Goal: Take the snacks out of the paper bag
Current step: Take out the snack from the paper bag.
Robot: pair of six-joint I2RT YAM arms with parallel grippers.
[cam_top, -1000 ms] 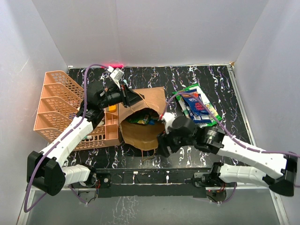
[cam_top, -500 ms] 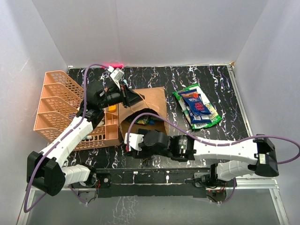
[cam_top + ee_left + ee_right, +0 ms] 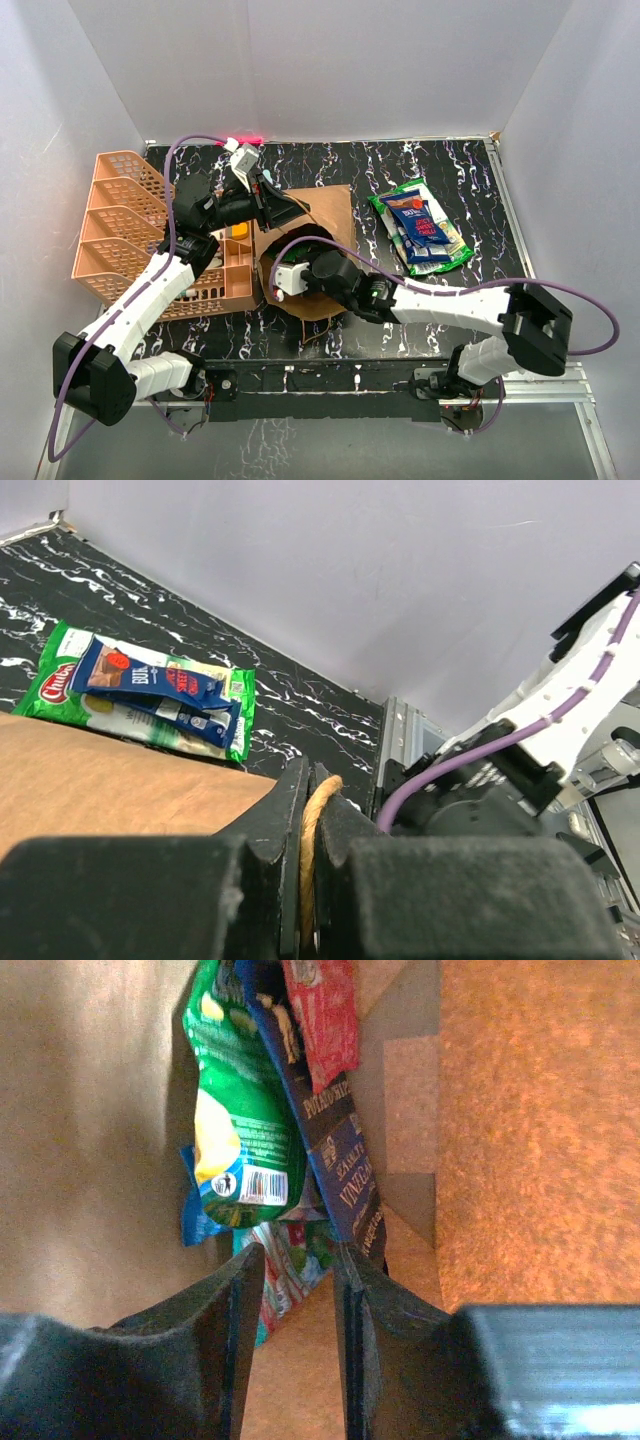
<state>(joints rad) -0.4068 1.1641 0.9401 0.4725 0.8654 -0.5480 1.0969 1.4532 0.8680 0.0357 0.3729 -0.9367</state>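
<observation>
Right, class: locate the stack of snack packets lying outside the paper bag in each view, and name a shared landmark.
Top external: stack right of centre, right of the paper bag.
Left wrist: upper left, beyond the bag's brown side.
Right wrist: not in it; only packets inside the bag show.
Shared landmark: the paper bag, in all three views.

- Left arm (image 3: 150,290): white shell links and black joint housings, with a black block at lower left of the top view.
- White camera block (image 3: 243,158): sits at the left arm's wrist, upper centre-left.
- Left purple cable (image 3: 170,160): thin, runs along the left arm.
- Right arm (image 3: 450,305): same white links, with a bulky black elbow housing at lower right.
- Right purple cable (image 3: 600,305): loops wide of the right arm's links.
- Left gripper (image 3: 308,800): matte black, grainy body, wedge-shaped fingers.
- Right gripper (image 3: 297,1255): black tapered fingers with smooth inner faces.
</observation>
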